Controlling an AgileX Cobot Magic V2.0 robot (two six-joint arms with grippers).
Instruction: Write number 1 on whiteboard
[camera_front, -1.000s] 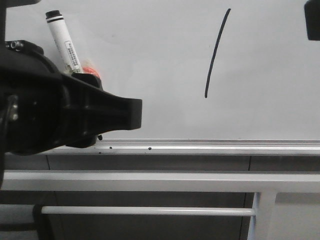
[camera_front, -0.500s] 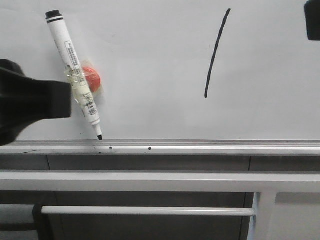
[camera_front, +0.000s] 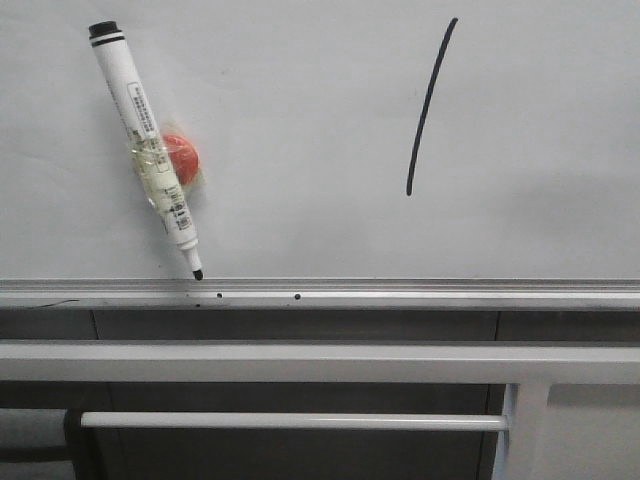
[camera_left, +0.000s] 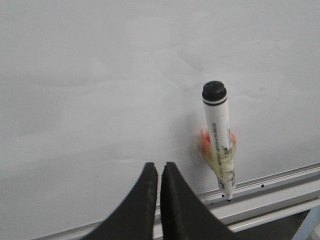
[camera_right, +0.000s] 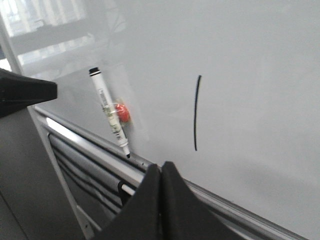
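The number 1 (camera_front: 427, 105) is a thin, slanted black stroke on the whiteboard (camera_front: 300, 120), right of centre; it also shows in the right wrist view (camera_right: 196, 112). A white marker pen (camera_front: 146, 150) with a black cap leans on the board at the left. It is taped to a red magnet (camera_front: 184, 158), and its tip rests on the silver rail (camera_front: 400, 293). My left gripper (camera_left: 159, 165) is shut and empty, back from the board and beside the pen (camera_left: 218, 135). My right gripper (camera_right: 161, 164) is shut and empty, off the board. Neither gripper shows in the front view.
White metal frame bars (camera_front: 300, 360) run below the rail, with a thin rod (camera_front: 290, 422) lower down. Small black dots (camera_front: 297, 296) mark the rail. In the right wrist view a dark arm part (camera_right: 25, 90) juts in at the left, near the pen (camera_right: 110, 117).
My left gripper has closed and drawn back leftward out of the front view. The pen stays on the board. The dark shape at the top right has also left.
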